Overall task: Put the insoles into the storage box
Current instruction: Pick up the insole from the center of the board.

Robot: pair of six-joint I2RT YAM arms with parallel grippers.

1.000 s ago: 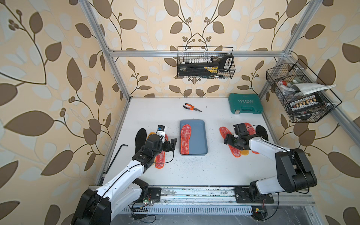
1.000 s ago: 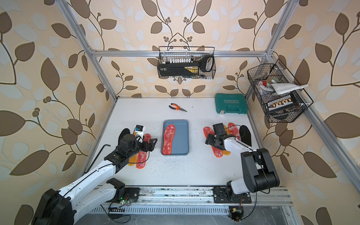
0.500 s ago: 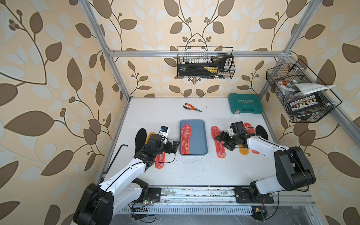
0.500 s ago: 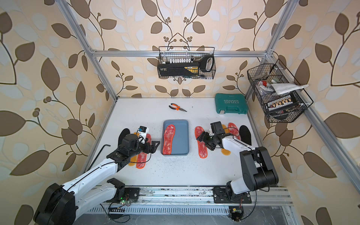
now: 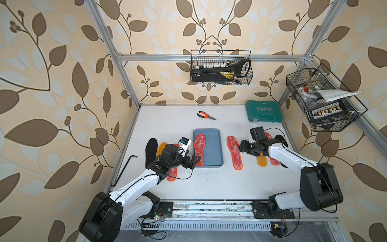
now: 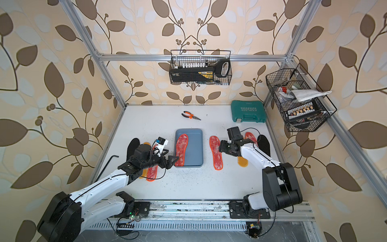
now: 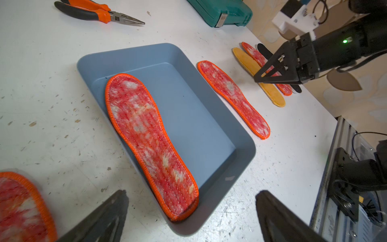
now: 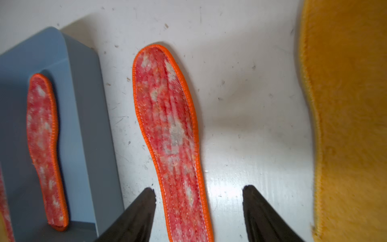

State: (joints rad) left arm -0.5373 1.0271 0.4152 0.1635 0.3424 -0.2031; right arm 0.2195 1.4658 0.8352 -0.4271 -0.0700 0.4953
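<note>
Your right pincer [image 8: 199,189] hangs with its jaws partly apart and holds nothing. In the right wrist view its two black fingers [image 8: 138,215] straddle the narrow part of a red-speckled fabric insole with orange stitched edging [image 8: 167,125], and bare white tabletop [image 5: 209,182] shows on either side. That insole lies flat just beside the shallow blue-grey rectangular plastic storage box [image 5: 217,134], at the box's 3 o'clock in both top views. Expect it to be light, thin and floppy, with a fuzzy top that should not slip. Lying flat, it offers little edge to get under, so I would pinch across the narrow waist, pressing down until it buckles up between the jaws, and count on both ends drooping once lifted. Inside the box a second red-speckled insole [image 5: 199,149] lies along the 9 o'clock wall with its near end riding up at the 6 o'clock rim, so the box looks too short for an insole to lie flat. Further toward 3 o'clock lie an orange-yellow insole [image 5: 262,161], another red-speckled one [image 5: 274,161] and a black insole [image 5: 280,138], partly under the arm. Your left pincer [image 5: 194,161] stands wide open and empty at the box's 7 o'clock corner. At the box's 9 o'clock lie a black foot-shaped pad [image 5: 151,146], an orange-yellow pad [image 5: 161,146] and a red-speckled pad [image 5: 172,176].
</note>
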